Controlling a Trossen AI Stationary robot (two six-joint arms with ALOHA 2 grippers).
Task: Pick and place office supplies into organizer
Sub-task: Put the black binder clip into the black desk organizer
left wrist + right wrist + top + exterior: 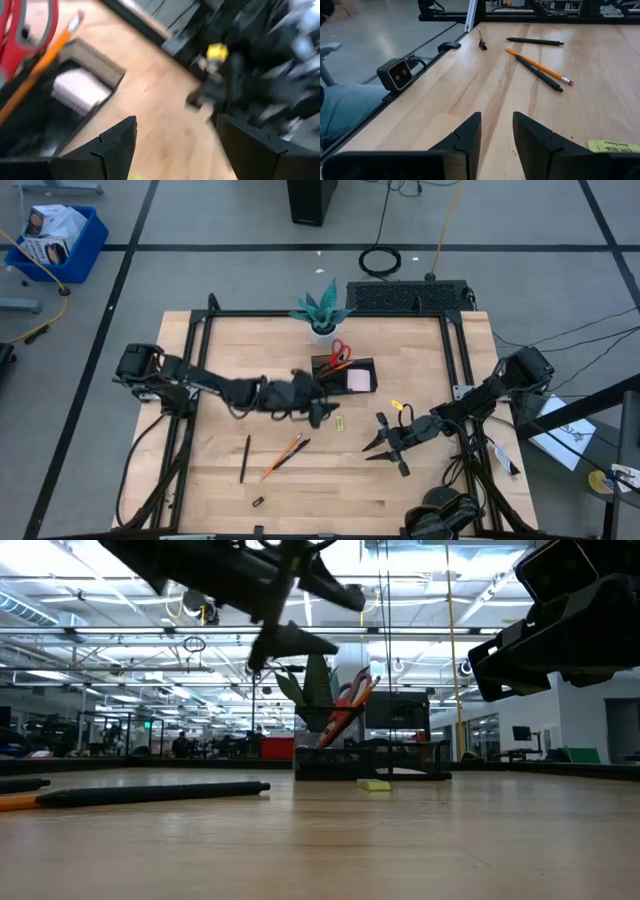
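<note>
The left gripper [318,414] hangs just in front of the organizer [345,383] with its jaws spread wide and nothing between them. The organizer holds red-handled scissors [340,350], an orange pencil [37,72] and a pink sticky-note pad [359,380]. A yellow-green block [341,423] lies beside it on the counter [440,480]. The right gripper [385,444] hovers empty, jaws partly apart. Two black pens [245,458] and an orange pencil [538,66] lie apart. No writing is legible.

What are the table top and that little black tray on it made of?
The table top looks like pale wood planks with visible grain, smooth and lightly sheened. The black organizer seems to be wire mesh, probably metal, since light shows through its walls in the low view.
</note>
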